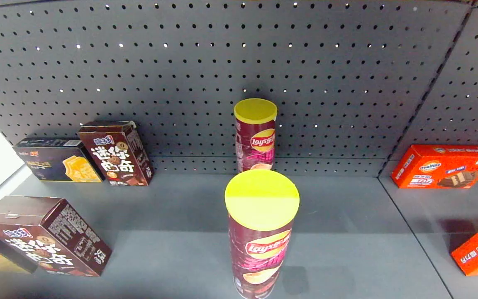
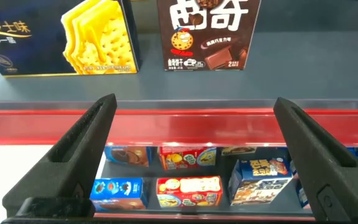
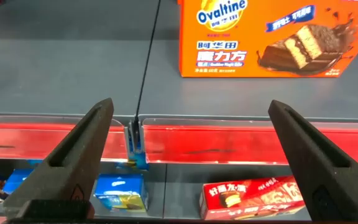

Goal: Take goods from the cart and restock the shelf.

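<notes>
Both arms hang low at the shelf front. The left gripper [image 2: 194, 102], jaws spread wide and empty, faces the red price rail [image 2: 191, 127], with a cracker box [image 2: 73, 37] and a chocolate biscuit box [image 2: 207, 34] standing just past it. The right gripper [image 3: 191, 104], equally wide and holding nothing, faces the same rail below an orange box [image 3: 272, 37]. On the grey shelf [image 1: 347, 232], two crisp cans stand upright in file at centre, the near can [image 1: 262, 232] ahead of the far can [image 1: 255, 135], which sits close to the pegboard back [image 1: 222, 62]. Labels face forward, apparently so shoppers can read them and draw from the front. Boxes keep to the left and right, leaving bare lanes on either side of the cans, which look like the freest room for new stock. The rail along the near edge appears to be the lip any incoming item must clear.
</notes>
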### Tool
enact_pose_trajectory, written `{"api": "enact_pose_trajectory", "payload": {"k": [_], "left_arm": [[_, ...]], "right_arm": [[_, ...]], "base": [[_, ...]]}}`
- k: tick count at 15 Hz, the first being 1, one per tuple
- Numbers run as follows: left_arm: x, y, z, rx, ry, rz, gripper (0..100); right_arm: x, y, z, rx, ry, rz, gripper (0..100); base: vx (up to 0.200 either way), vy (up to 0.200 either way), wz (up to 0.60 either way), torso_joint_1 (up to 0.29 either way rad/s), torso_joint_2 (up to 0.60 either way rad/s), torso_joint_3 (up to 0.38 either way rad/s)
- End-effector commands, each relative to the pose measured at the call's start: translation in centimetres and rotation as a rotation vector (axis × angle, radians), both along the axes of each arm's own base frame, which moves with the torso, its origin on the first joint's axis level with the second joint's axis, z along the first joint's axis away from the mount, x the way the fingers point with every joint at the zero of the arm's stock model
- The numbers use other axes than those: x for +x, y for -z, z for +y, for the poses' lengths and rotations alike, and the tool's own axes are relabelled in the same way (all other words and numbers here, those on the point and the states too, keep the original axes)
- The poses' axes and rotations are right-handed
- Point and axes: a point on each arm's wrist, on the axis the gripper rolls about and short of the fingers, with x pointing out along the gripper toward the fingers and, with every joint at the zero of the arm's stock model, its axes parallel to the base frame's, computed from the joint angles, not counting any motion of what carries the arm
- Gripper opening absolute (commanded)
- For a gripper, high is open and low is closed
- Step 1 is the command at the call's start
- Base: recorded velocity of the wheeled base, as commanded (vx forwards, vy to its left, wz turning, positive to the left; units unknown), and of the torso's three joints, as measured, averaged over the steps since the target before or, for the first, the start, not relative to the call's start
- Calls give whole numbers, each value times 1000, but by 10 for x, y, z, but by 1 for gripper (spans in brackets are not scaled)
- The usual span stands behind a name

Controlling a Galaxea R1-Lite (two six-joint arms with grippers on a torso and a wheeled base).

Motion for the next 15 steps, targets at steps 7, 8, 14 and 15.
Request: {"api": "enact_pose_trajectory", "payload": {"k": [7, 8, 14, 15], "left_arm": [[0, 0, 0, 0, 0, 0, 100], [0, 0, 0, 0, 0, 1, 100], [0, 0, 0, 0, 0, 1, 100], [0, 0, 0, 0, 0, 0, 100]], "right_arm": [[0, 0, 0, 0, -1, 1, 100], [0, 0, 0, 0, -1, 1, 100], [0, 0, 0, 0, -2, 1, 100], [0, 0, 0, 0, -2, 1, 100]], "base": [[0, 0, 0, 0, 0, 0], [0, 0, 0, 0, 0, 0], [0, 0, 0, 0, 0, 0], [0, 0, 0, 0, 0, 0]]}}
